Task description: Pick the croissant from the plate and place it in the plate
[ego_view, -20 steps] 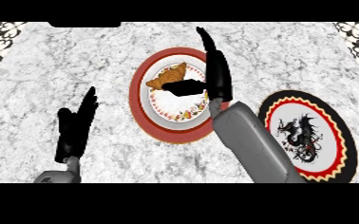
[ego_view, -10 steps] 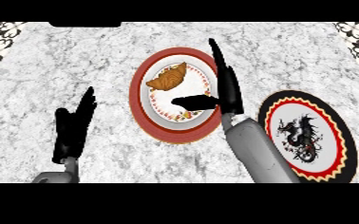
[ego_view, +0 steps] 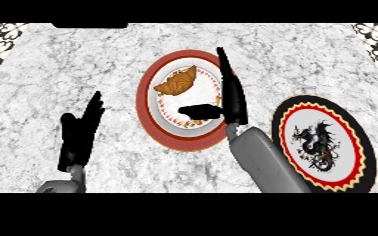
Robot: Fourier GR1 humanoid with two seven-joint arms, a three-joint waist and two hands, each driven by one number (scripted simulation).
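Grey marbled worktop (ego_view: 74,65) carries my left robot hand (ego_view: 81,130) at the far left, open and resting with its fingers up. Next is the red-rimmed plate (ego_view: 142,100), where the croissant (ego_view: 177,81) lies. My right robot hand (ego_view: 235,97) is open, and its thumb has drawn down off the croissant in the last second. I judge the croissant placed and released, and the dragon plate (ego_view: 304,120) on the right is empty.

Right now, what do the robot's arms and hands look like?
Both forearms, left forearm and right forearm, are smooth, rounded and grey. The left hand and right hand are black, with long slender fingers and a thumb. No cables or markings show.
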